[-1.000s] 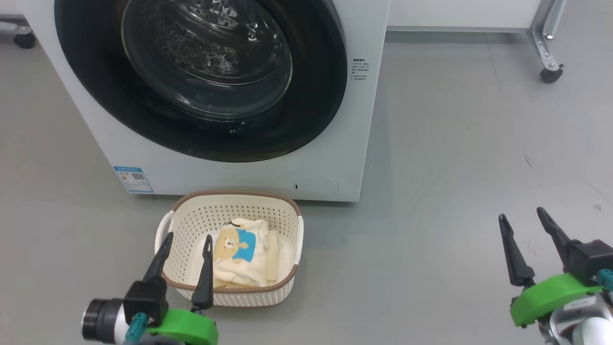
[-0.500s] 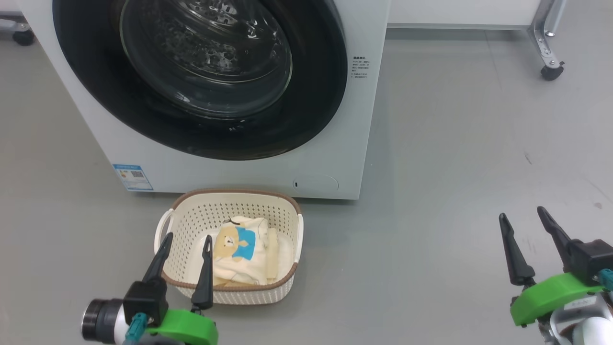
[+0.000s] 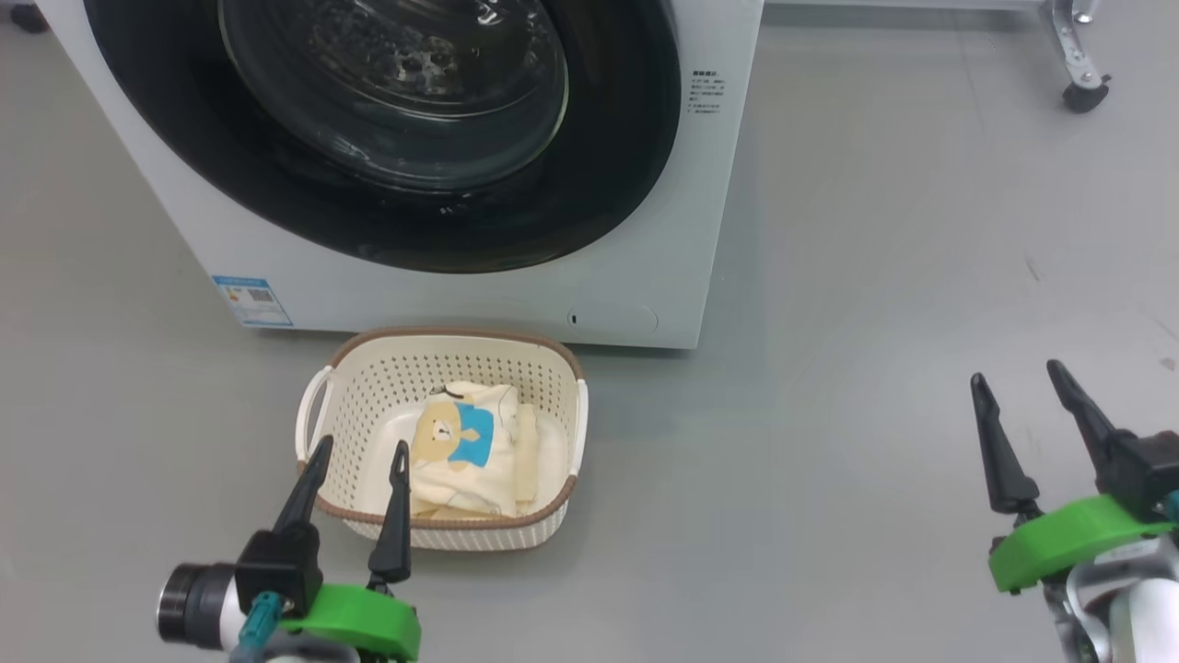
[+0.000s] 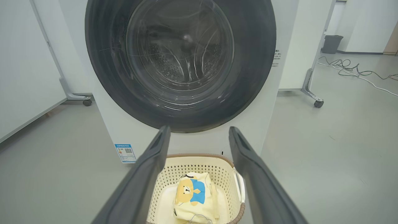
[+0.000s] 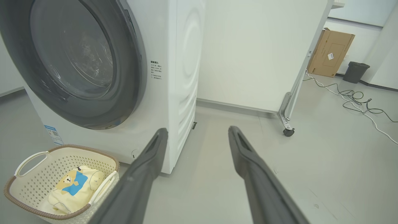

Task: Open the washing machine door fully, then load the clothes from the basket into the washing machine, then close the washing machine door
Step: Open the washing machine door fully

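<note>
Head view, washer (image 3: 663,276): white, on the grey floor (image 3: 875,276), with a blue label (image 3: 251,301) at its lower left.
Head view, door (image 3: 387,110): shut flat against the washer front.
Head view, basket (image 3: 461,333): on the floor just before the washer, below the door.
Head view, clothes (image 3: 470,447): lying in the basket, bear print up.
Head view, left claw (image 3: 363,444): released and empty, tips over the basket's near rim.
Head view, right claw (image 3: 1015,371): released and empty, above bare floor, well apart from the basket.
Left wrist view, left claw: spread wide with nothing between, basket and clothes below, closed door ahead.
Right wrist view, right claw: spread wide over the floor, beside the washer's right corner.
Right wrist view, basket: at the lower left, holding the clothes.
Right wrist view, background: a caster (image 5: 288,132), a cardboard box (image 5: 331,54), a bin (image 5: 356,71) and cables (image 5: 357,99).
</note>
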`<state>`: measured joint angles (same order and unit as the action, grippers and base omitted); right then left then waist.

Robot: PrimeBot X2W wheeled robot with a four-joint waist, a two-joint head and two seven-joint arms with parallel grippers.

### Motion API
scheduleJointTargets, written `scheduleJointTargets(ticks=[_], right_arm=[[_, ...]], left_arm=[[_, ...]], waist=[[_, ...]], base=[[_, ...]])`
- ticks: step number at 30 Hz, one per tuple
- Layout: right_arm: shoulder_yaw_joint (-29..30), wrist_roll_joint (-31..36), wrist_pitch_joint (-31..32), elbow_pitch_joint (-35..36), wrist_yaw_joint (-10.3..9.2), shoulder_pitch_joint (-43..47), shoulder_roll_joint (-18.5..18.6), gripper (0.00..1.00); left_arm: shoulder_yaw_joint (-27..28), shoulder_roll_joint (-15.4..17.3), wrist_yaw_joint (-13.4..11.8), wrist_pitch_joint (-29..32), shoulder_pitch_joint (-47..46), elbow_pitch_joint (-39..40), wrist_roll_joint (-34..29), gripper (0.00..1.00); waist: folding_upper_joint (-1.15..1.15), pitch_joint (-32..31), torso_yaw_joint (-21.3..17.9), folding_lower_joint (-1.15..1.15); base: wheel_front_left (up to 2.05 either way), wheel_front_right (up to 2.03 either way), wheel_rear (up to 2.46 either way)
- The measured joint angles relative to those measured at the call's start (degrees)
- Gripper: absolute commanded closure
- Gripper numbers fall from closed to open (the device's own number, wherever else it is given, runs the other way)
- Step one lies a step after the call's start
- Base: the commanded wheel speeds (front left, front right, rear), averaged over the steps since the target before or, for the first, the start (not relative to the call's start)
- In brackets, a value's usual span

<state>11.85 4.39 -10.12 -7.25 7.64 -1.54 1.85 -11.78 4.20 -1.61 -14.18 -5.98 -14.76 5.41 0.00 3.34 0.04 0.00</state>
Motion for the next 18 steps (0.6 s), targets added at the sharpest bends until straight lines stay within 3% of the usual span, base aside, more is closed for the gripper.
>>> scheduleJointTargets(ticks=[10, 12, 14, 18], right_arm=[[1.2, -1.4, -0.5, 0.2, 0.00, -7.3, 0.0, 0.00], [1.1, -2.6, -0.5, -0.5, 0.00, -9.5, 0.7, 0.17], [1.2, -5.5, -0.5, -1.5, 0.00, -11.9, 1.5, 1.00], [0.1, -8.5, -0.5, -3.1, 0.00, -15.7, 3.2, 1.00]], left_arm=[[-0.8, -0.3, 0.0, 0.0, -4.5, 1.0, -0.4, 0.00], [-1.3, -0.4, 0.0, 0.0, -5.1, 1.1, -0.5, 0.00], [-1.5, -0.5, 0.0, 0.0, -6.0, 1.3, -0.5, 0.00], [-1.6, -0.8, 0.0, 0.0, -7.7, 1.4, -0.5, 0.00]], waist=[[0.00, 6.0, 0.8, 0.01], [0.00, 7.1, 1.2, 0.01], [0.00, 8.2, 1.6, 0.01], [0.00, 10.1, 2.7, 0.01]], base=[[0.00, 0.00, 0.00], [0.00, 0.00, 0.00], [0.00, 0.00, 0.00], [0.00, 0.00, 0.00]])
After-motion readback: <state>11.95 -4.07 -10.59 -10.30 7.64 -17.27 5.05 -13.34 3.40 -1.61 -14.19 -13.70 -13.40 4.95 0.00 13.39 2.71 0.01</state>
